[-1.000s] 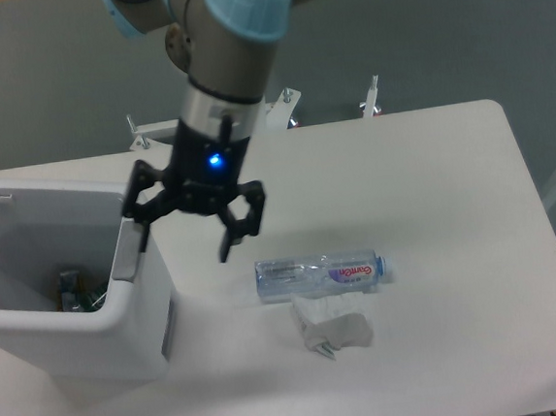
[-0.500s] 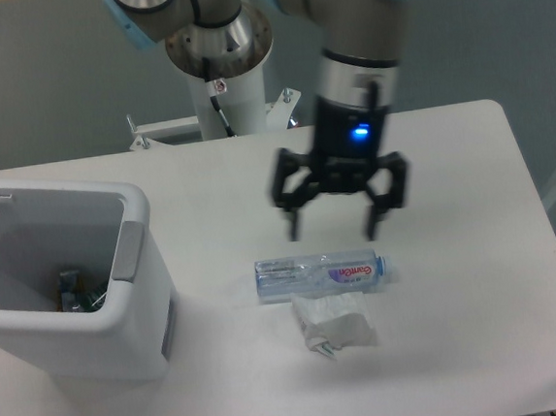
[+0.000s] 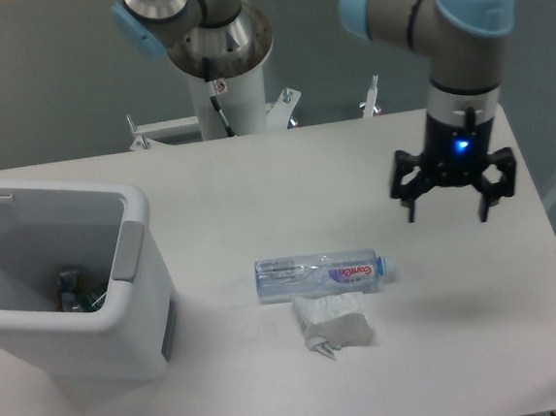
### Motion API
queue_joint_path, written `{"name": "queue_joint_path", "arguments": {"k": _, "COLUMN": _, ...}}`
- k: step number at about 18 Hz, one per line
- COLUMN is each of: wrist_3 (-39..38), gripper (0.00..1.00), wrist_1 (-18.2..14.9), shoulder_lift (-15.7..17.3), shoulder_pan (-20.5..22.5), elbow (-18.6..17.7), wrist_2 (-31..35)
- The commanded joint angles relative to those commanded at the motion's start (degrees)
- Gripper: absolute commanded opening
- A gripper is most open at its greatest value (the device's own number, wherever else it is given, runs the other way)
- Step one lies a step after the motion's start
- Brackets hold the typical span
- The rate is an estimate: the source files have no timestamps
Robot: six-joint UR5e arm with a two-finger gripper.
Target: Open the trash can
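One white boxy trash can (image 3: 122, 319) stands open, grey tab (image 3: 126, 252) showing.

Arm (image 3: 437, 19) is built from fat grey metal tubes w/ light blue plastic caps on the joints; one cap top right, another at the shoulder joint top left. Base is a white round column (image 3: 229, 95) w/ a thin dark cable running down its front and a small red-and-white tag near the top. Wrist section narrows to a silver band, then a black cylinder w/ a small bright blue light on its front. Gripper (image 3: 449, 214) is all black: two splayed linkage fingers (image 3: 409, 197), angular, w/ open gaps in the linkages, tips thin and dark.
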Motion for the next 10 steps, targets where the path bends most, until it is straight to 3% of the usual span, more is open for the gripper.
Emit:
{"name": "queue_joint_path", "arguments": {"k": 3, "wrist_3": 10.99, "gripper": 1.00, "wrist_1": 0.00, "shoulder_lift": -0.88, "shoulder_pan": 0.27, "elbow": -0.53, "wrist_2": 5.00}}
{"name": "queue_joint_path", "arguments": {"k": 6, "wrist_3": 12.42, "gripper": 1.00, "wrist_1": -0.09, "shoulder_lift": -1.06, "shoulder_pan": 0.44, "elbow": -1.05, "wrist_2": 8.61}}
{"name": "queue_joint_path", "arguments": {"k": 10, "wrist_3": 12.51, "gripper": 1.00, "wrist_1": 0.09, "shoulder_lift": -1.67, "shoulder_pan": 0.80, "elbow": -1.67, "wrist_2": 8.80}}
